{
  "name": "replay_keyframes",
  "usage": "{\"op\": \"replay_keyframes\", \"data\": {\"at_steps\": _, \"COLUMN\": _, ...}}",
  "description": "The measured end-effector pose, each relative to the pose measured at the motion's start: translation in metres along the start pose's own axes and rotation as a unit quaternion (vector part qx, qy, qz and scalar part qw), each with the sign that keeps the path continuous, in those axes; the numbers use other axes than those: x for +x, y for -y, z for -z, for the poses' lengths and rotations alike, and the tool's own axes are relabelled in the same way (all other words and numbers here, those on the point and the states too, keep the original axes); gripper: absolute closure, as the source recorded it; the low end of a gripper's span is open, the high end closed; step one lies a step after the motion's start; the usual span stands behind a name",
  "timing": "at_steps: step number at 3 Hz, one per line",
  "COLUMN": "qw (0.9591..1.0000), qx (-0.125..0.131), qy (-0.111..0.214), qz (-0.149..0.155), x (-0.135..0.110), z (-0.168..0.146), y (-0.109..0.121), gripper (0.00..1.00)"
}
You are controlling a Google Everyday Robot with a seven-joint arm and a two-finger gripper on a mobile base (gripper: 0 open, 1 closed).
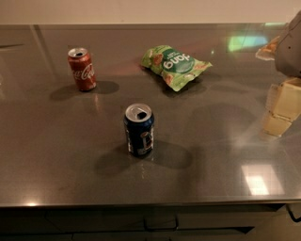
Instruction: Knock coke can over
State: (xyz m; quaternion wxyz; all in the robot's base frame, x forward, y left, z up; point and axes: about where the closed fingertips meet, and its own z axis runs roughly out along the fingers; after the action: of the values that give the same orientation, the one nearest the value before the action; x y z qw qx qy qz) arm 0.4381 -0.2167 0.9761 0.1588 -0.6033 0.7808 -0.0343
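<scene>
From my feed, the dark grey stone countertop [56, 160] fills nearly the whole frame. It has a glossy surface, with a bright square patch of reflected light at the lower right. A pale wall [141, 9] runs as a strip along the top edge. Dark cabinet fronts [94, 226] show along the bottom edge, under the counter's lip.

At the far right edge, a grey part of the arm [292, 47] comes in at the upper right. Below it the cream-coloured gripper [281, 110] hangs at mid-height over the right end of the counter. It is partly cut off by the frame, and it is open. Nothing is near it, and it is well apart from both cans.

Next in size is a green snack bag [175, 66], lying flat in the upper centre of the frame. Its white lettering faces up and reads upside down from here.

A dark blue can [139, 130] stands upright just left of the frame's centre, with its opened silver top towards me and its shadow falling on the counter beside it.

The coke can [82, 69] is in the upper left of the frame. It is red with white cursive lettering and stands upright with its opened silver top showing. It sits left of the snack bag and up-left of the dark blue can, touching neither.
</scene>
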Motion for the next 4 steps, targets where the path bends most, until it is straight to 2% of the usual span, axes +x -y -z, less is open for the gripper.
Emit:
{"op": "replay_keyframes", "data": {"at_steps": 1, "qw": 1.0, "qx": 0.001, "qy": 0.0, "qz": 0.0, "x": 0.0, "z": 0.0, "y": 0.0, "gripper": 0.0}}
{"op": "replay_keyframes", "data": {"at_steps": 2, "qw": 0.9997, "qx": 0.002, "qy": 0.021, "qz": 0.014, "x": -0.014, "z": -0.013, "y": 0.017, "gripper": 0.0}}
{"op": "replay_keyframes", "data": {"at_steps": 4, "qw": 0.9954, "qx": -0.017, "qy": 0.085, "qz": 0.041, "x": -0.064, "z": -0.054, "y": 0.063, "gripper": 0.0}}
